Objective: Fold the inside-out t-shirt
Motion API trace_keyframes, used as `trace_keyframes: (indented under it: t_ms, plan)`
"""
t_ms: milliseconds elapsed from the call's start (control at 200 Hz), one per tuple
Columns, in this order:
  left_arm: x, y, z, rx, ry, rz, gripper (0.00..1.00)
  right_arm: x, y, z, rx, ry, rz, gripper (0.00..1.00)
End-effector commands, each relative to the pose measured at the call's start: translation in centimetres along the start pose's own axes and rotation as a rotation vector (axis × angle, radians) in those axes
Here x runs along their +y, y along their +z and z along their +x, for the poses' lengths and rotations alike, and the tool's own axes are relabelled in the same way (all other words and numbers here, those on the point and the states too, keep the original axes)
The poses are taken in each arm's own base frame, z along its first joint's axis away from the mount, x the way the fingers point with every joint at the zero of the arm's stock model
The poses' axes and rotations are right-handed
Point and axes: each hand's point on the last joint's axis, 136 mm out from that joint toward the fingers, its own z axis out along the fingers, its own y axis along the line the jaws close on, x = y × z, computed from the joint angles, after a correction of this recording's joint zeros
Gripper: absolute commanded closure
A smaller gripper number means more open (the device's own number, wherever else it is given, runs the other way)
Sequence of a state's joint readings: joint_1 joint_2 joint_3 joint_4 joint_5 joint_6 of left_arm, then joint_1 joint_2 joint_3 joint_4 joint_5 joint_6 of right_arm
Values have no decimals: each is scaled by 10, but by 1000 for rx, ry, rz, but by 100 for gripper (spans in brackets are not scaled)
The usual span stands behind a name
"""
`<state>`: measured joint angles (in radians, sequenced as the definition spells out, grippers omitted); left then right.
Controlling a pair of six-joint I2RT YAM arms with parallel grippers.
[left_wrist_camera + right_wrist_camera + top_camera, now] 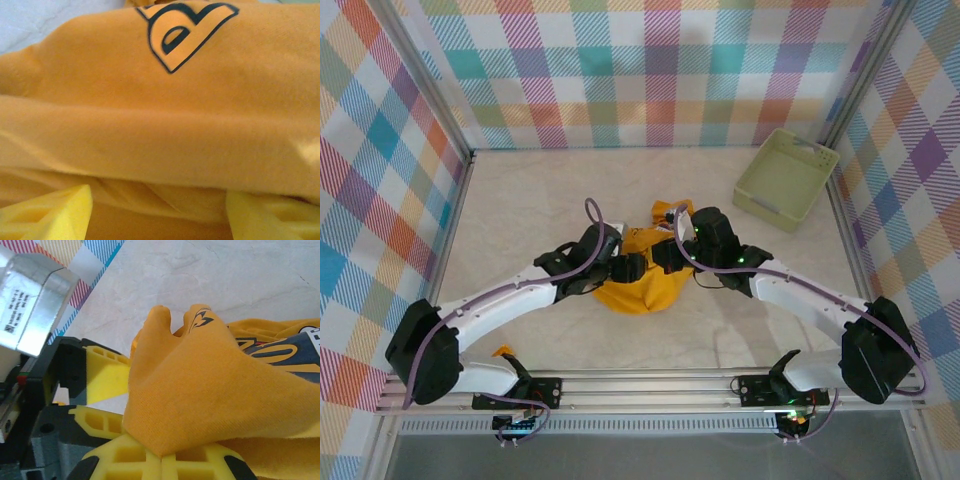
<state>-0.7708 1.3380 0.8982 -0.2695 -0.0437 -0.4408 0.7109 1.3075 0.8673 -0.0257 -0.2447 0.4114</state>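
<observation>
Jaws of the right gripper (161, 457) are found closed on a bunched fold of the inside-out t-shirt (640, 290). The cloth rises out of the meeting pads at the lower middle of the right wrist view. Jaws of the left gripper (160, 205) are found open. Its yellow fingers (50, 212) stand well apart in the lower corners of the left wrist view, and a thick roll of cloth lies across just beyond them, with nothing pinched.

The t-shirt is located at the centre of the top view, crumpled and partly lifted off the bench (540, 200) by the right gripper. A dark printed mark (185, 30) is noted on the cloth. The pale green basket (785, 180) is set well apart at the upper right.

The right hold is judged to serve as an anchor for drawing the cloth out. The open left jaws are judged to be presented to the roll for a second hold. Folding proper is judged not yet begun.
</observation>
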Motion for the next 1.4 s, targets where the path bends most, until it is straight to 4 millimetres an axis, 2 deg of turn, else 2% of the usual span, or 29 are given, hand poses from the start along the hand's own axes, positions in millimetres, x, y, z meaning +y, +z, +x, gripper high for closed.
trace_keyframes:
  t_ms: [0, 90, 200, 325, 450, 725, 800, 915, 1095, 1285, 1395]
  plan:
    - [-12, 8, -5, -14, 0, 42, 26, 14, -6, -11, -42, -22, -43, 100]
    - [-10, 14, -6, -19, -3, 23, 26, 17, -5, -9, -35, -32, -51, 100]
    - [-5, 18, -12, -39, -10, -12, 32, 20, -4, -6, -25, -47, -62, 100]
    - [2, 22, -18, -58, -12, -64, 51, 22, -5, -2, -23, -61, -68, 100]
    - [9, 22, -21, -68, -13, -96, 69, 13, -6, 1, -27, -62, -26, 100]
    - [17, 19, -16, -79, -6, -112, 100, -7, -14, 0, -74, -44, 81, 100]
    - [18, 17, -13, -84, -4, -102, 100, -12, -16, -1, -85, -28, 101, 100]
    - [10, 14, -10, -89, 1, -39, 100, -7, -14, 0, -80, -35, 64, 100]
    - [-20, 1, -11, -144, 38, 147, 69, 2, -9, 3, -61, -36, 3, 100]
    - [-32, 5, -9, -120, 94, 192, 56, 12, -10, 1, -63, -37, -45, 100]
    - [-34, 12, -7, -102, 113, 193, 53, 16, -8, 2, -57, -39, -63, 100]
